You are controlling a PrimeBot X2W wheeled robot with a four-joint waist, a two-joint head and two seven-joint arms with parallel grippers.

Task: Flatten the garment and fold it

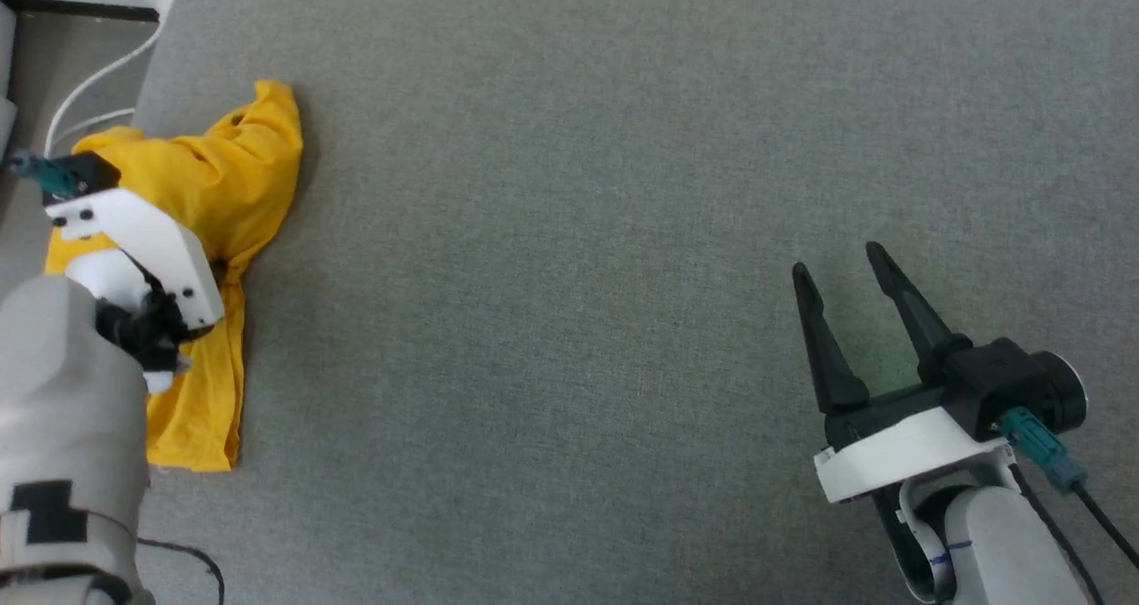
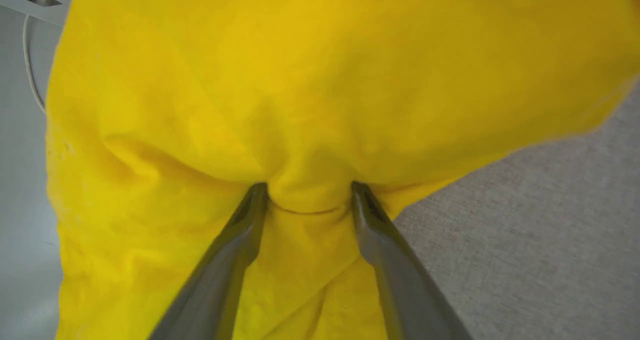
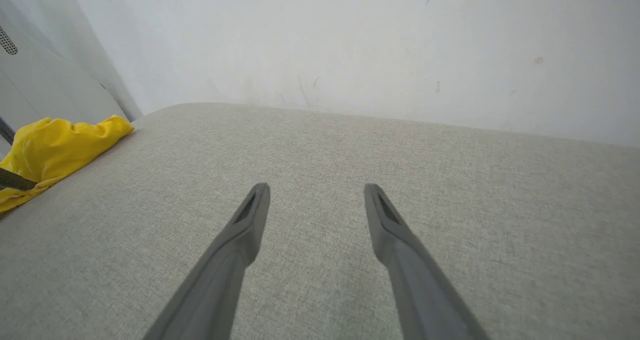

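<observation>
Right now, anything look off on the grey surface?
Yes: the garment is a crumpled heap at the left edge of the grey surface, apparently overhanging it, not spread flat. The left gripper presses into it, a fold puckered between its open fingers. Nothing else stands out.

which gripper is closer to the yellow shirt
Left. The left gripper is pushed into the shirt, with cloth bunched between its spread fingers. The right gripper hangs open over the grey surface, well off to the shirt's right.

looks like a bare test room or lab, not a home: a wide grey fabric-covered pad [image 1: 569,231] against a scuffed plain white wall [image 3: 350,40], loose white cables [image 1: 89,89] trailing past its corner.
</observation>
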